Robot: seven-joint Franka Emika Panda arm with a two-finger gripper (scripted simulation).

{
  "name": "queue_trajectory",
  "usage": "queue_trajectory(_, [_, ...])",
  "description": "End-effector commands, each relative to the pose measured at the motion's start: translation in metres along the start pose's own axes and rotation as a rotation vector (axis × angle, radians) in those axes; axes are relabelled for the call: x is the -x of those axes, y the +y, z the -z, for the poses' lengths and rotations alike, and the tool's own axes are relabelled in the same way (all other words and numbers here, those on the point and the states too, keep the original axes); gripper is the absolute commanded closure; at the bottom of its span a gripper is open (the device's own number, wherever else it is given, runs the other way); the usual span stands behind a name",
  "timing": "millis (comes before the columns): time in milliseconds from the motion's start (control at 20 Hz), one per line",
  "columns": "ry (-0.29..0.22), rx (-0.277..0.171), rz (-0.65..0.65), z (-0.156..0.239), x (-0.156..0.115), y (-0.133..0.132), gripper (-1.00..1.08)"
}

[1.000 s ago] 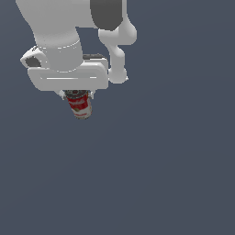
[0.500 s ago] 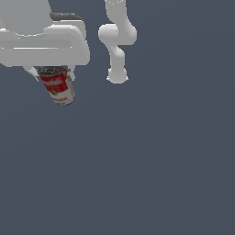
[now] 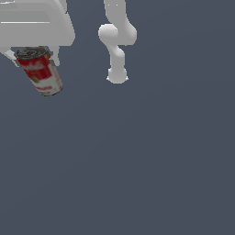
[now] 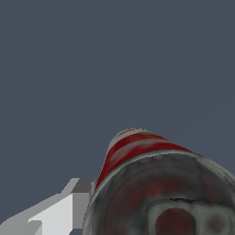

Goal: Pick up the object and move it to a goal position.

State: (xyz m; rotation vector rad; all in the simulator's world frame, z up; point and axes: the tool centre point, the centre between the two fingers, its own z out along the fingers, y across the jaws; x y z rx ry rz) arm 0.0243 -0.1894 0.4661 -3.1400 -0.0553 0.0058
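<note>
The red-and-white tin can (image 3: 41,73) hangs tilted under my white gripper (image 3: 33,54) at the upper left of the exterior view, lifted off the grey floor. Its dark metallic lid sits up between the fingers. The gripper is shut on the can near its lid end. In the wrist view the can (image 4: 147,183) fills the lower right of the frame close up, lid toward the camera, with one white finger (image 4: 55,213) pressed against its side. The other finger is hidden.
The arm's white base and lower links (image 3: 117,46) stand at the top middle of the exterior view. The floor (image 3: 137,160) is plain grey, with nothing else on it in view.
The gripper and the can have moved toward the exterior view's left and closer to the camera, so they look larger. The can stays held and tilted.
</note>
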Motion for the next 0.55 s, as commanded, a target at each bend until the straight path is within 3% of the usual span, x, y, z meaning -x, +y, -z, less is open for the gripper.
queue_trajectory(0, [0.004, 0.001, 0.001, 0.0085, -0.0008, 0.0032, 1.08])
queue_trajectory(500, [0.004, 0.001, 0.001, 0.0174, -0.0024, 0.0081, 1.08])
